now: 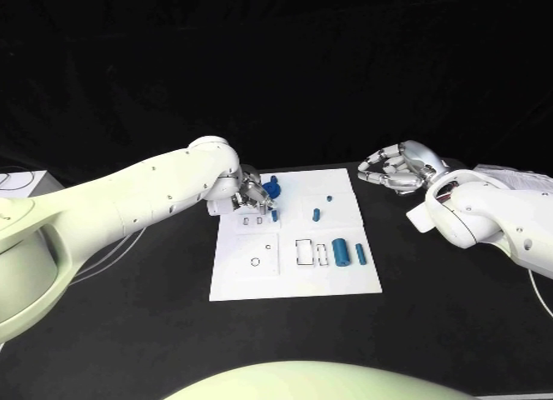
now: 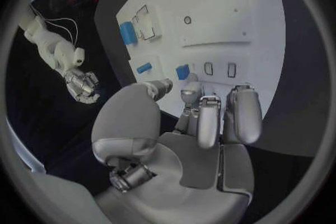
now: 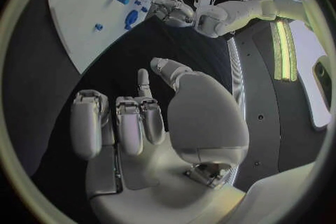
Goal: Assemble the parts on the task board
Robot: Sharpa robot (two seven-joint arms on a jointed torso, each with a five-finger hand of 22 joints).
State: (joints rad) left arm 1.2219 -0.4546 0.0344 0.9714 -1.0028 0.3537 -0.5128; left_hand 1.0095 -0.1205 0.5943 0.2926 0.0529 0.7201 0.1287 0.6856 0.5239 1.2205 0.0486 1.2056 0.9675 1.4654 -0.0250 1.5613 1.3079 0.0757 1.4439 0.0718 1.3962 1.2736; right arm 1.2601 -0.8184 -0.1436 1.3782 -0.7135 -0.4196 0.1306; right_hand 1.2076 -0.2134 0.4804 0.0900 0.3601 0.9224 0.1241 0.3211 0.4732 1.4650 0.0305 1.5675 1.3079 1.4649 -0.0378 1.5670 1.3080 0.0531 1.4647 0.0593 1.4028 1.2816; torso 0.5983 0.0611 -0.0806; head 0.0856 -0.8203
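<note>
**Head view: left hand at the board's far corner**

The left hand [image 1: 255, 198] is being held over the task board's [image 1: 296, 279] far left corner, fingers curled above a small blue part [image 1: 273, 215], with nothing between them. The right hand [image 1: 395, 167] is being kept off the board's far right edge, fingers curled in, holding nothing.

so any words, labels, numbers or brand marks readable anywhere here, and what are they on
None can be read.
The task board carries only black outlines of slots and circles, with no lettering.
The blue parts are plain.
The left hand, the right hand and the white arms show no readable marking.
</note>
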